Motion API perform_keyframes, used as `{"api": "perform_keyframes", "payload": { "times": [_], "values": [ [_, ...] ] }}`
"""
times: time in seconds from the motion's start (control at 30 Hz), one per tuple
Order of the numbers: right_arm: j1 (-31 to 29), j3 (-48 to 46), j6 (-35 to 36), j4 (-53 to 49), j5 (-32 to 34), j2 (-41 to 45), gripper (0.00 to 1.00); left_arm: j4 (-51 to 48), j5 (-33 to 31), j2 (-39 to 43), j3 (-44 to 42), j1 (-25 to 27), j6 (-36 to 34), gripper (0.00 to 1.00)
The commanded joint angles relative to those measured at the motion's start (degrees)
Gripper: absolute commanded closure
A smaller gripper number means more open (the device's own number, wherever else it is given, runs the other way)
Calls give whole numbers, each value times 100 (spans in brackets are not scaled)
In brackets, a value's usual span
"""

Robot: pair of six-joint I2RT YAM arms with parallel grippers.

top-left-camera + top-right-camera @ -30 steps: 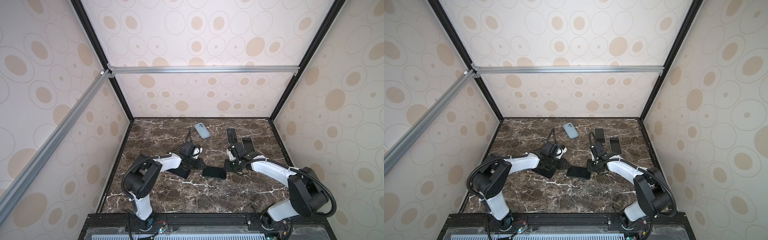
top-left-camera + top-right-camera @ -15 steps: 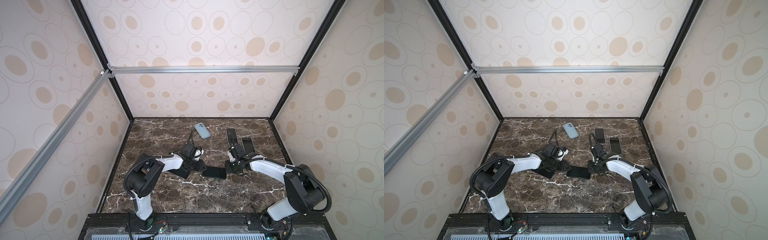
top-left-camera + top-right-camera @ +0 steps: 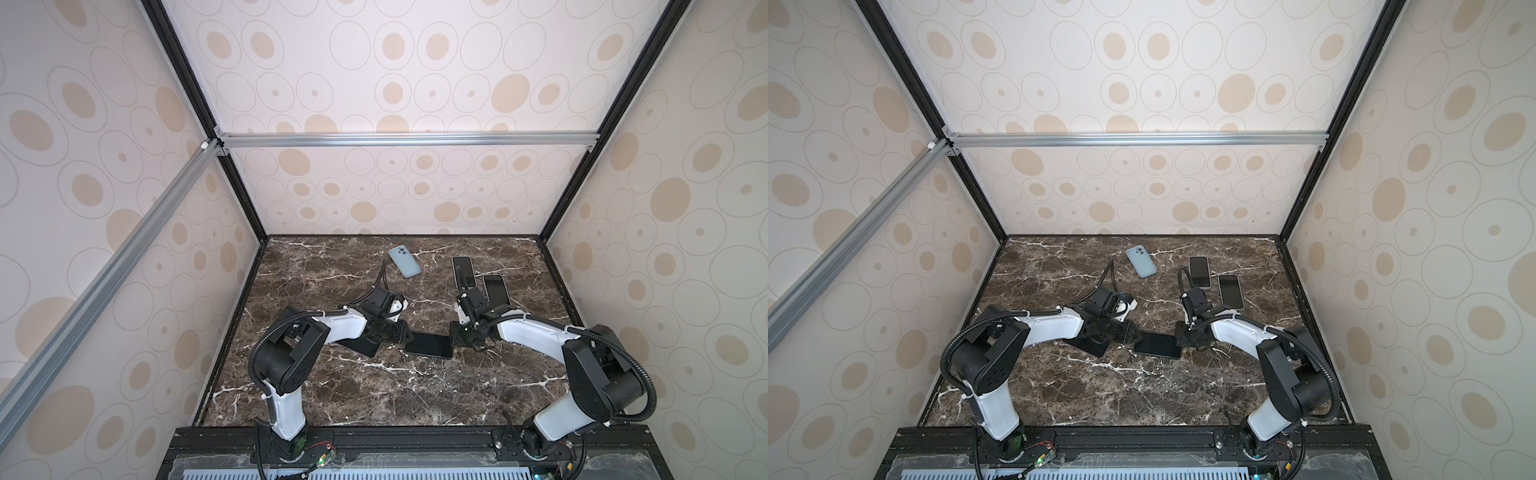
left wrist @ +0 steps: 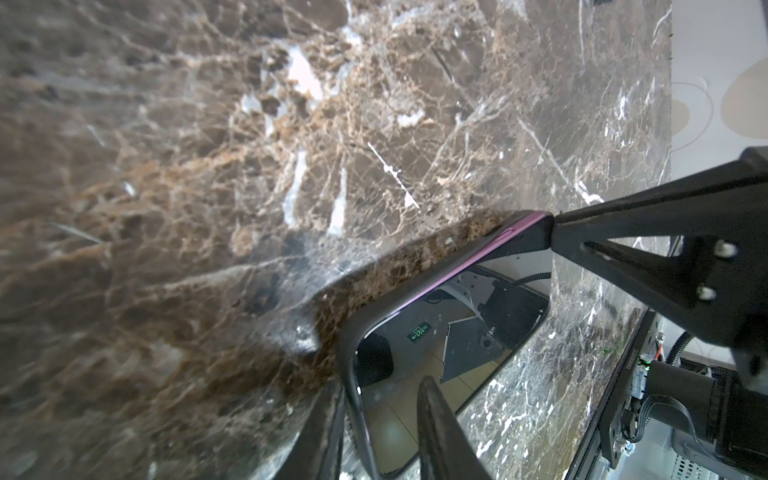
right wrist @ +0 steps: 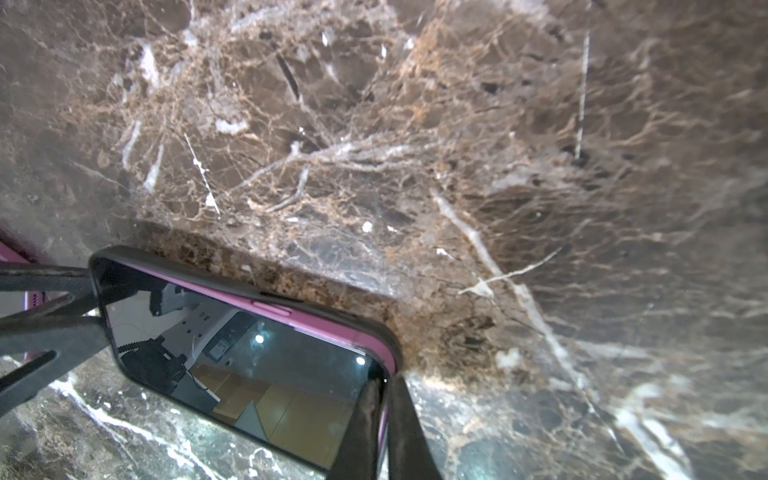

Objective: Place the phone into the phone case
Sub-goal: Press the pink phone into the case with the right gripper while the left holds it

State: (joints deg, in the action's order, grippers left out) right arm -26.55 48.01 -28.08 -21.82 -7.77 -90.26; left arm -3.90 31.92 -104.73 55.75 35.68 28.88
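R gripper (image 5: 384, 386) jaws, just closed, pinch phone (image 5: 249, 365) end. L gripper (image 4: 378, 386) straddles phone case (image 4: 349, 332); clamp unclear. Press-in likely next.

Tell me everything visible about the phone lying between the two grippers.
The phone lies flat, screen up, on the marble table, lengthwise between the arms. Its dark glossy screen mirrors the room. It has a pink edge with a side button, ringed by a black case rim. The right gripper is shut on one end; the left gripper straddles the other, jaws apart.
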Motion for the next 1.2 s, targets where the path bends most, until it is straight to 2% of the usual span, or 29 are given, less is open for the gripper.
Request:
{"api": "perform_keyframes", "payload": {
  "times": [0.0, 0.43, 0.83, 1.0, 1.17],
  "values": [
    [23, -155, 30, -41, 127, -494, 90, -43, 66, -85, 68, 44, -22, 69],
    [18, -176, 28, -44, -5, -1267, 90, -43, 77, -117, 68, 51, -14, 69],
    [-189, -57, 37, -347, 215, -1721, 89, -66, 58, -144, 85, 61, -23, 69],
    [-229, -82, -39, -371, 231, -1505, 90, -67, 17, -129, 98, 60, -28, 69],
    [-233, 443, 44, -747, 371, -1249, 89, -18, 17, -66, 61, 57, 18, 70]
  ]
}}
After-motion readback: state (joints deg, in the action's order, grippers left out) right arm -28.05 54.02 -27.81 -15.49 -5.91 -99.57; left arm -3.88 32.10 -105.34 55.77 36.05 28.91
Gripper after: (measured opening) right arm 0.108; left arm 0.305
